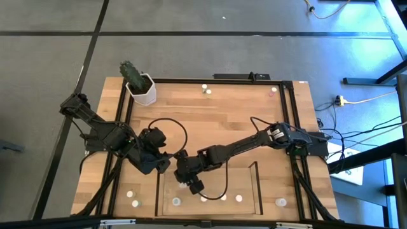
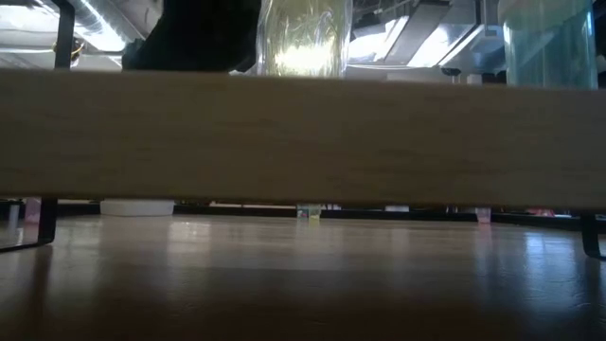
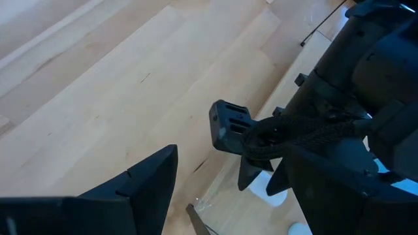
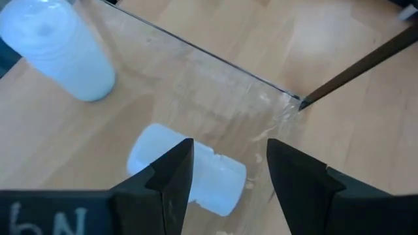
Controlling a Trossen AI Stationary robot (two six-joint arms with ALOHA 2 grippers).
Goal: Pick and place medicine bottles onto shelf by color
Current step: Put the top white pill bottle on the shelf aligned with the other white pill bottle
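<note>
I am hovering the right gripper (image 4: 228, 173), jaws parted and empty, over a toppled bottle (image 4: 186, 171) inside the shelf (image 1: 257, 181) at the tabletop's near edge; it looks light, rigid and roll-prone, so I'd pinch across its body.

Bottles (image 1: 239, 198) in shelf (image 1: 257, 175) — cactus pot (image 1: 141, 89) at table's (image 1: 216, 121) far-left corner
</note>
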